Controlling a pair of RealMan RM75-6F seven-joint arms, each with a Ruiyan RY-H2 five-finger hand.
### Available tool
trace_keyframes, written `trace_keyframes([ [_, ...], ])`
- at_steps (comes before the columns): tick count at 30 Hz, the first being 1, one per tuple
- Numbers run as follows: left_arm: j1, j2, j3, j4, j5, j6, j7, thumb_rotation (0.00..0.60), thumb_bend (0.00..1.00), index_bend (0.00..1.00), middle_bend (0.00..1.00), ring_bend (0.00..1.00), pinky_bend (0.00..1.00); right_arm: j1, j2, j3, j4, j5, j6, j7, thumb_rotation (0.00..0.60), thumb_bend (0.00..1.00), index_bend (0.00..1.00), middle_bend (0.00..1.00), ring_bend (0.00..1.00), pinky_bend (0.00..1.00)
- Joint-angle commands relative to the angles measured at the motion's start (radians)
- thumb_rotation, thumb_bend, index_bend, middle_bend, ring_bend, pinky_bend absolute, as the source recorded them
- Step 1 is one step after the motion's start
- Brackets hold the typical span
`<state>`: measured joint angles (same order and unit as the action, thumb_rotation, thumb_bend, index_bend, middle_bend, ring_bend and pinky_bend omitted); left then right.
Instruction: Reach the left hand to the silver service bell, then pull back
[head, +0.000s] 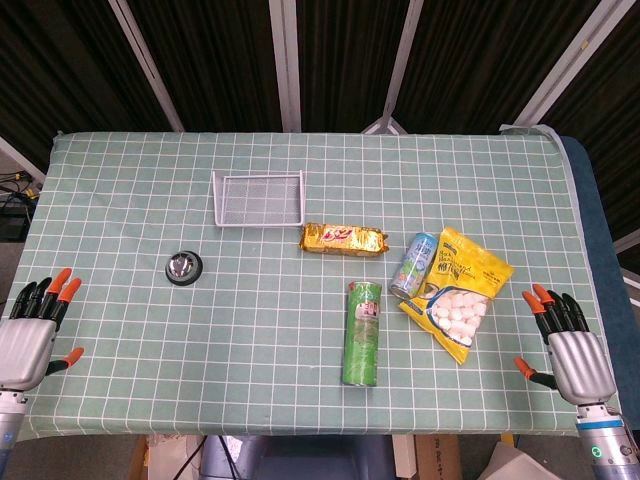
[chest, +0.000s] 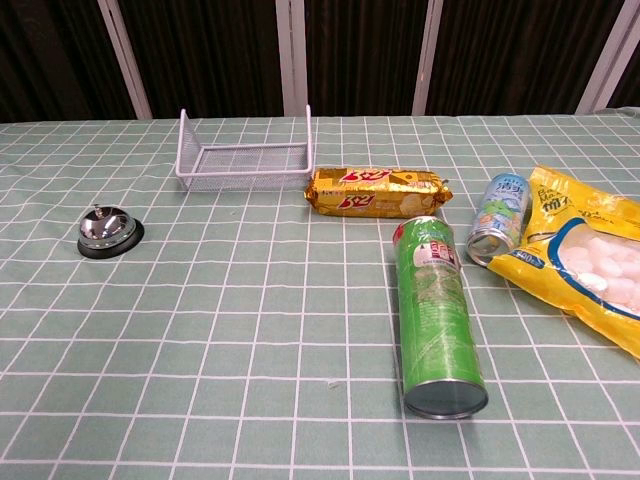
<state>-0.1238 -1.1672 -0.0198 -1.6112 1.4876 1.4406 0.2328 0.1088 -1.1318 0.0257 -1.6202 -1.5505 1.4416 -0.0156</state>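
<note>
My left hand (head: 28, 338) sits well short of the bell (head: 184, 266), fingers spread, gripping nothing (right hand (head: 570, 350) likewise); I judge the reach not yet begun.

A white wire tray (head: 257, 198) sits far forward of the left hand (head: 25, 340). Nearer the right hand (head: 573, 357) (palm down at the table's edge) lie a yellow candy bag (head: 456, 291), a small can (head: 413, 264), a green chip tube (head: 363, 333) and a gold biscuit pack (head: 344, 239).
</note>
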Motion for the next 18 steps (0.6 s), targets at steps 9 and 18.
trace_keyframes([
  [9, -0.013, -0.001, 0.000, -0.005, -0.016, -0.033, 0.014, 0.600, 0.09, 0.00, 0.00, 0.00, 0.00, 0.000, 0.005, 0.001, -0.003, 0.012, -0.010, -0.004, 0.600, 0.25, 0.00, 0.00, 0.00, 0.00],
  [18, -0.089, -0.009, -0.039, -0.043, -0.052, -0.127, 0.085, 0.600, 0.34, 0.00, 0.00, 0.00, 0.00, -0.001, 0.006, -0.004, -0.007, 0.006, -0.011, -0.005, 0.600, 0.25, 0.00, 0.00, 0.00, 0.00],
])
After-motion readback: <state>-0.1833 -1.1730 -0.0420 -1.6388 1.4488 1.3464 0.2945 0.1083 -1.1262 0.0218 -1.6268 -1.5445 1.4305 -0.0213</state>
